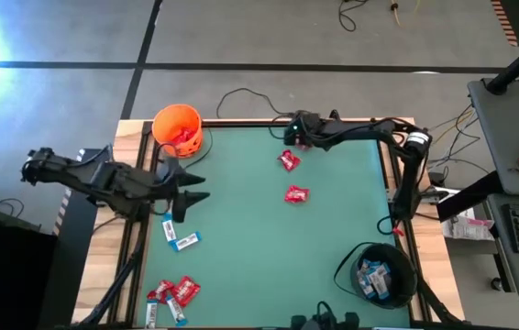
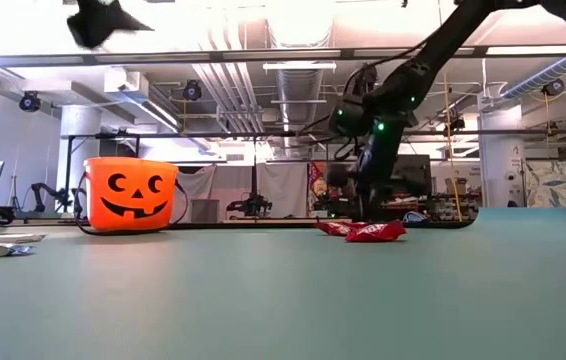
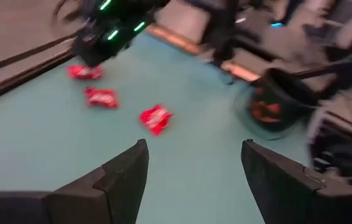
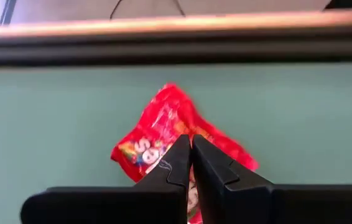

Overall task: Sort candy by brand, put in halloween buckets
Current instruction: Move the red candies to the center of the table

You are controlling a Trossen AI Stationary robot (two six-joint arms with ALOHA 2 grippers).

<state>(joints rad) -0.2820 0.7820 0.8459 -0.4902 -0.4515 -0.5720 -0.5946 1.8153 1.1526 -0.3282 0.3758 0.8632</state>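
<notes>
Three red candy packets show on the far half of the table: one (image 1: 289, 161), one (image 1: 296, 194), and one (image 4: 163, 134) under my right gripper (image 1: 294, 136) (image 4: 191, 152), which is shut on it close to the far edge. Slim blue-and-white bars (image 1: 179, 236) lie at the left, and a mixed heap (image 1: 172, 293) sits at the near left corner. My left gripper (image 1: 191, 190) (image 3: 194, 168) is open and raised above the left side, near the bars, touching nothing. The orange bucket (image 1: 179, 128) stands at the far left corner, the black bucket (image 1: 376, 273) at the near right. My right gripper pinches the red packet between its two fingertips near the packet's middle, coming slanting down from the right side. The packet is crumpled beyond the fingertips. Whether it still lies on the green mat, I cannot tell.
The black bucket holds blue bars (image 1: 374, 278). A cable (image 1: 241, 96) loops beyond the far edge to the right of the orange bucket. The table's raised wooden rim (image 1: 388, 174) borders the green mat. Open mat (image 1: 269, 257) lies in the middle and near side.
</notes>
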